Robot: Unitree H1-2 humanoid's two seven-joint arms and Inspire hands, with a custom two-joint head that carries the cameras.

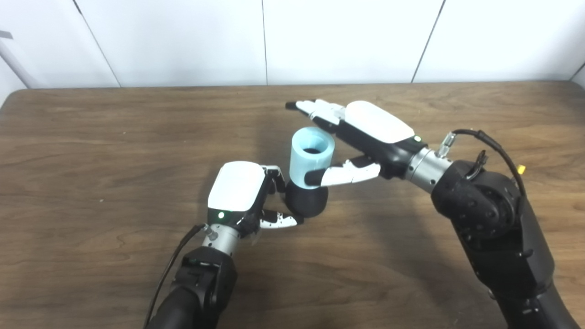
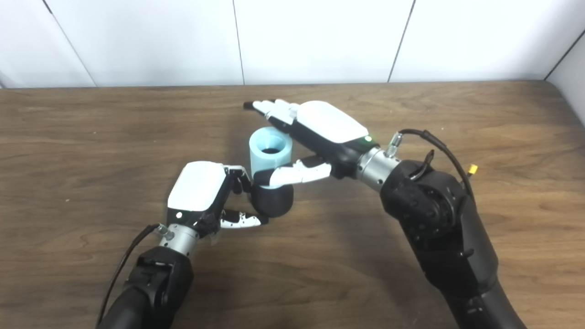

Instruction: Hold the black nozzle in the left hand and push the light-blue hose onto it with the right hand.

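We see a brown wooden table [image 1: 91, 151] with a white panelled wall [image 1: 183, 41] at its far side. Near the middle of the table stands the black nozzle [image 1: 307, 200], a short dark cylinder, upright on the wood. The light-blue hose [image 1: 312, 155], a short thick tube with an open top, sits on the nozzle, also upright, and its lower end meets the top of the nozzle.

Our left hand [image 1: 244, 194] comes from the near left and is just to the left of the nozzle. Its fingers [image 1: 274, 176] curl toward the far side of the nozzle and its thumb [image 1: 281, 221] reaches to the near side, but the hand is still part open at the left side of the black nozzle, not closed around it. A green light shines on the back of this hand, near the wrist.

Our right hand [image 1: 361, 137] comes from the near right and is to the right of the hose. Its fingers [image 1: 315, 108] are stretched out straight and pass behind the far side of the hose, above its rim. Its thumb [image 1: 343, 174] lies against the near side of the hose, low, where the hose meets the nozzle. We cannot tell if the stretched fingers touch the hose, but the hand is wide open, so it does not grip the hose and at most rests against it.
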